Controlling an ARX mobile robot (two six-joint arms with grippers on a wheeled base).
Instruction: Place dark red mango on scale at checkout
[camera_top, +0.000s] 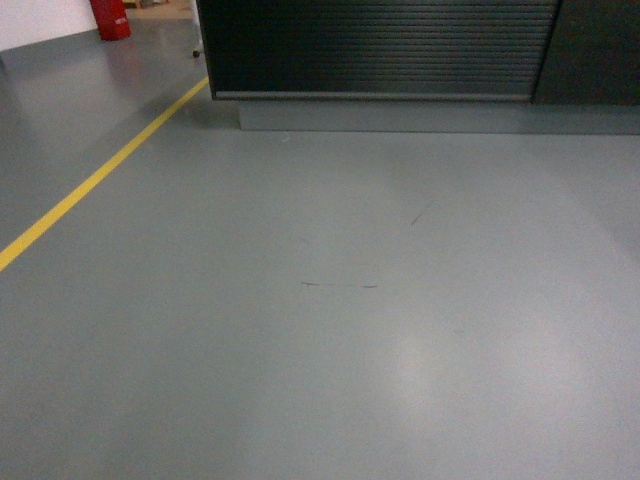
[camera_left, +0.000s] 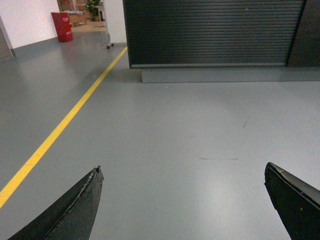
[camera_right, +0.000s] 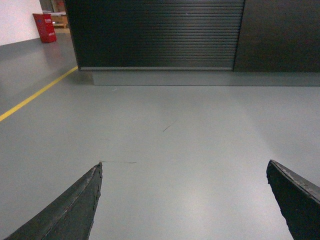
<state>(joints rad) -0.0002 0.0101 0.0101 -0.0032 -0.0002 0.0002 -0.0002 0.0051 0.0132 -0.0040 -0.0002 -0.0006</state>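
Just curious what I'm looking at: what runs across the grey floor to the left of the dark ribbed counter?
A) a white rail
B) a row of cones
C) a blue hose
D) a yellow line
D: a yellow line slants over the floor toward the left corner of the counter.

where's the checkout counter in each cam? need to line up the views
Head: checkout spans the top edge, centre to right.
Left wrist: top, centre to right, beyond the open left hand.
Right wrist: top, centre, beyond the open right hand.
Shared landmark: yellow floor line, left of the counter in all three.
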